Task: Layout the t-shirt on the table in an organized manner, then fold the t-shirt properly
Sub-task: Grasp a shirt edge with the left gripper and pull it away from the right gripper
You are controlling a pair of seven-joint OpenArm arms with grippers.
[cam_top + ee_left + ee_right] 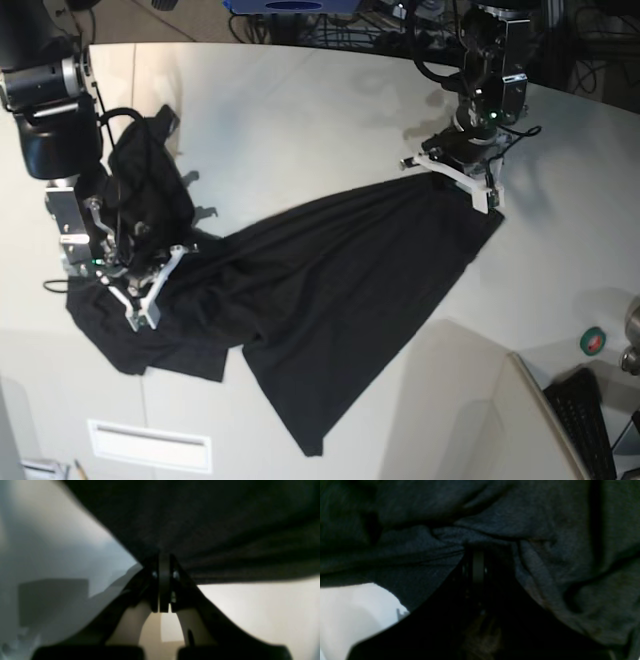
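Black t-shirt (330, 290), both tools clamping it

No readable text, labels or numbers anywhere.

Base view high overhead on table (300, 90), both wrist views close against t-shirt (330, 290)

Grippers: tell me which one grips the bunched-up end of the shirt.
The right gripper: the t-shirt is crumpled around it, whereas the left gripper holds a stretched, flatter corner.
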